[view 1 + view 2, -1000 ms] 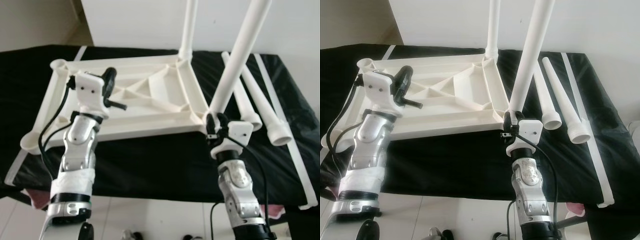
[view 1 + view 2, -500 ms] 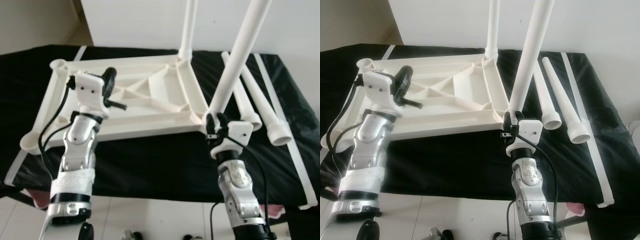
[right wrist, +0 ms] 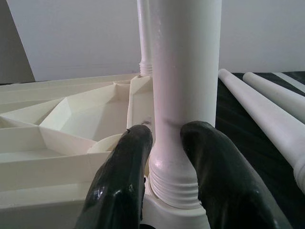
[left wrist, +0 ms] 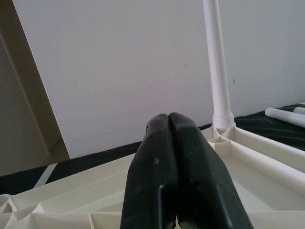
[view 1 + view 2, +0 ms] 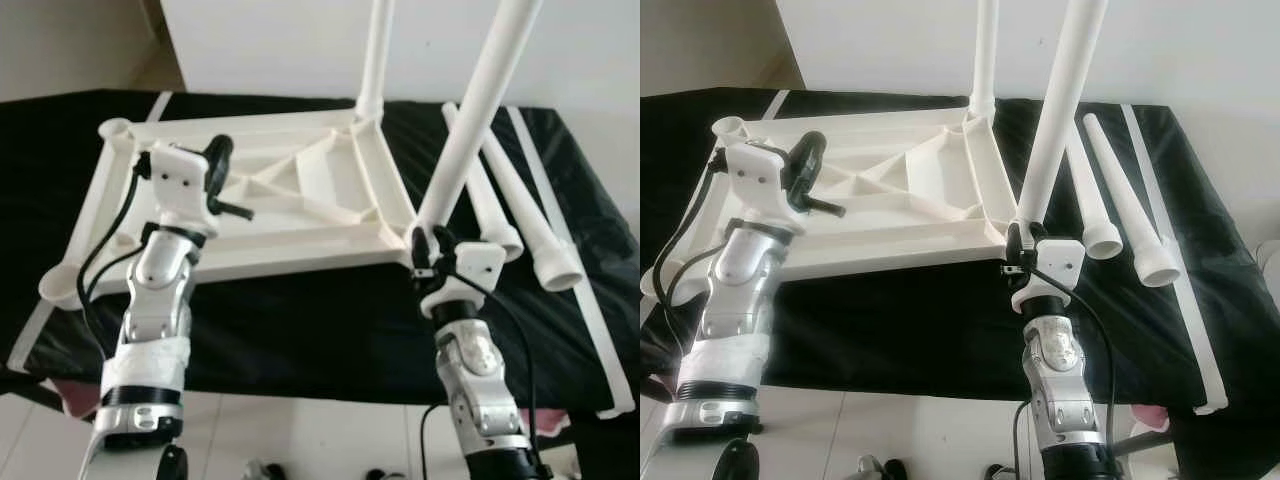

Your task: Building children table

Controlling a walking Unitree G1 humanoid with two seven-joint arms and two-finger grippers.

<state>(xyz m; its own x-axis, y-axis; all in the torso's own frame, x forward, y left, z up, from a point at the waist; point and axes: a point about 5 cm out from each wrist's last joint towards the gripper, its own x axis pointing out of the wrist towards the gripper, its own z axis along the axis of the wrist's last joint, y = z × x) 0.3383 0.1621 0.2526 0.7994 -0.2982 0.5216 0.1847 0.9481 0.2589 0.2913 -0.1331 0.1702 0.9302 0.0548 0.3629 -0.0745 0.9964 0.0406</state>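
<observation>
Standing nearly upright, the near leg point(image 3: 183, 95) rises from the corner socket point(image 3: 176, 212) at the near right corner of the upside-down tabletop point(image 5: 290, 215), and the right gripper point(image 3: 164, 143) stands open just in front of it, near its threaded end. In the right wrist view the two black fingers point(image 3: 119, 186) stand apart in front of the leg's base, not closed on it. The threads are partly exposed above the socket, so the leg appears not fully seated; this is a judgement from the visible ridges.

The leg's long axis runs up and slightly to the right, away from the tabletop, which lies flat on the black cloth point(image 5: 300, 320). Any turning or pressing must therefore act along that axis, down into the socket directly below the leg. The right arm is the nearer arm by far.

The left gripper point(image 4: 174, 157) hovers over the left half of the tabletop with its fingers pressed together and holding nothing. It points across the ribbed underside toward the far leg point(image 5: 375, 55), which already stands in the far right corner.

Two loose legs point(image 5: 520, 215) lie side by side on the cloth, just to the right of the tabletop, long axes running away from the robot, wide ends nearest. The two left corner sockets point(image 5: 115, 130) remain open.
</observation>
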